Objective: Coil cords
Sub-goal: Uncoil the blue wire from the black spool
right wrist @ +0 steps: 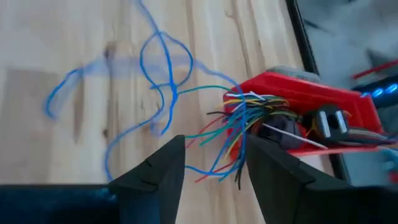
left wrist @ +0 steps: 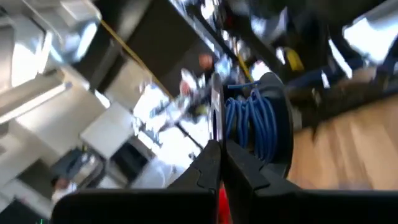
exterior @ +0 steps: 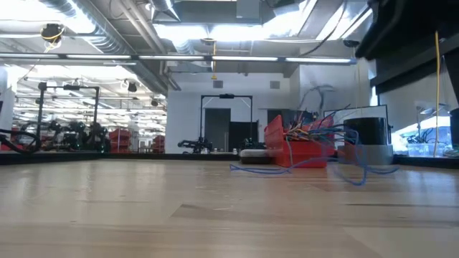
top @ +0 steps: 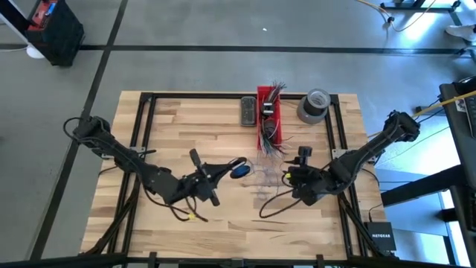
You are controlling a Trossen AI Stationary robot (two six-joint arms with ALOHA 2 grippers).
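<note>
Cords lie loose on the wooden table (top: pixel 193 123) between the two arms. A thin blue cord (right wrist: pixel 158 74) loops and curls over the boards just in front of the red bin (top: pixel 269 112), and the right arm's own dark cable hangs in a loop from the arm. In the low view the blue cord (exterior: pixel 358 170) sags across the tabletop beside the red bin (exterior: pixel 287 143).

The left gripper (top: pixel 239 168) sits mid-table, reaching toward the centre. Its wrist view shows a small coil of blue cord (left wrist: pixel 252 121) wound in several turns and pinched between the fingers (left wrist: pixel 205 168), which are pressed nearly together on it. From above, the same bundle shows as a blue spot at the fingertips.

The right gripper (top: pixel 288 176) hovers well above the table, just to the right of the left one and near the bin's front end. Its fingers (right wrist: pixel 155 168) stand apart with nothing between them, pointing toward the loose blue loops and the bunch of short coloured wire ends (right wrist: pixel 239 134) that spills out of the red bin (right wrist: pixel 317 102).

A grey tape roll (top: pixel 314 105) stands beside the bin at the far right, and a flat dark block (top: pixel 248 111) lies on the bin's other side.
</note>
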